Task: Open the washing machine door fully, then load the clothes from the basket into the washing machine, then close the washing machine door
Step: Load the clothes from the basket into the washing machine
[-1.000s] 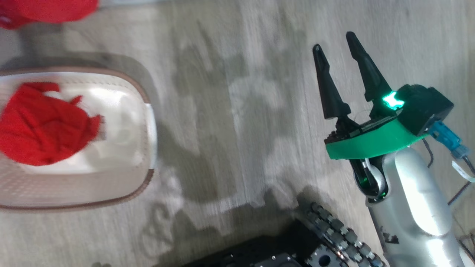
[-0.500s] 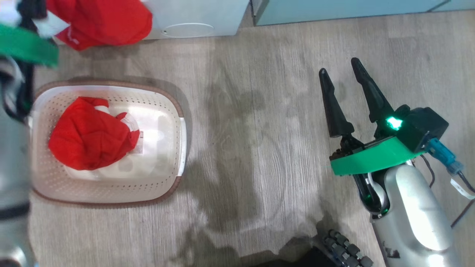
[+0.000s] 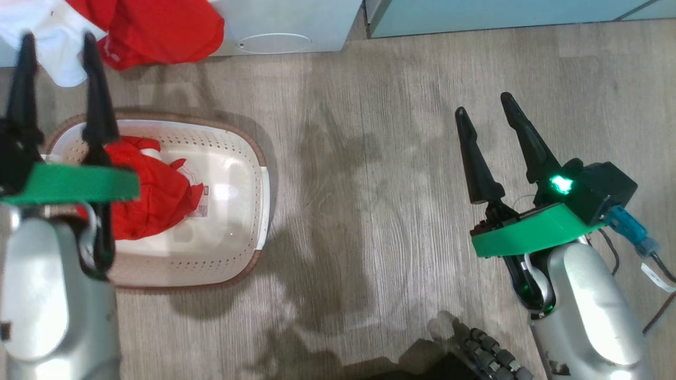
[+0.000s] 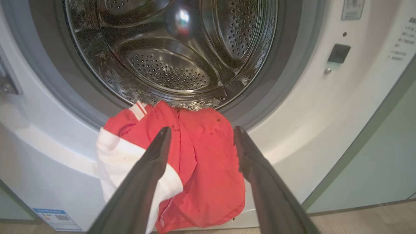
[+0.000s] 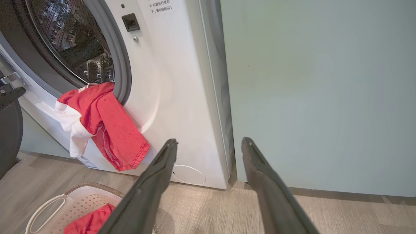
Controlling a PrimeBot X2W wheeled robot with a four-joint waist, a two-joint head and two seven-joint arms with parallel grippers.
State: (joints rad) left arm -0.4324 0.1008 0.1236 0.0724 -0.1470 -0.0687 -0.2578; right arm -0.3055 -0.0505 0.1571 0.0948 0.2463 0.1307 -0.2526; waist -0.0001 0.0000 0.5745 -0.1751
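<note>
One red and white garment (image 4: pixel 208 182) hangs out over the grey gasket of the washing machine (image 4: pixel 325 113), draped down its white front below the steel drum (image 4: pixel 169 68). My left gripper (image 4: pixel 201 129) is open just in front of that garment, holding nothing. In the head view the left gripper (image 3: pixel 57 39) is over the basket (image 3: pixel 243 158), which holds another red bundle of clothes (image 3: pixel 158 195). My right gripper (image 3: pixel 484 104) hovers open and empty over the floor on the right. A dark curved edge, apparently the door (image 5: pixel 9 130), shows far left in the right wrist view.
Pale green cabinets (image 5: pixel 308 97) stand right of the machine. The small round white flap (image 5: pixel 188 174) sits low on the machine's front, and a blue label (image 4: pixel 55 219) at its lower left. Wooden floor (image 3: pixel 369 184) lies between basket and right arm. The robot's dark base (image 3: pixel 475 353) shows at the bottom.
The head camera shifted, bringing the machine's base and basket further in. My left arm drew back from the hanging garment and now stands over the basket with fingers open. The right arm barely moved.
</note>
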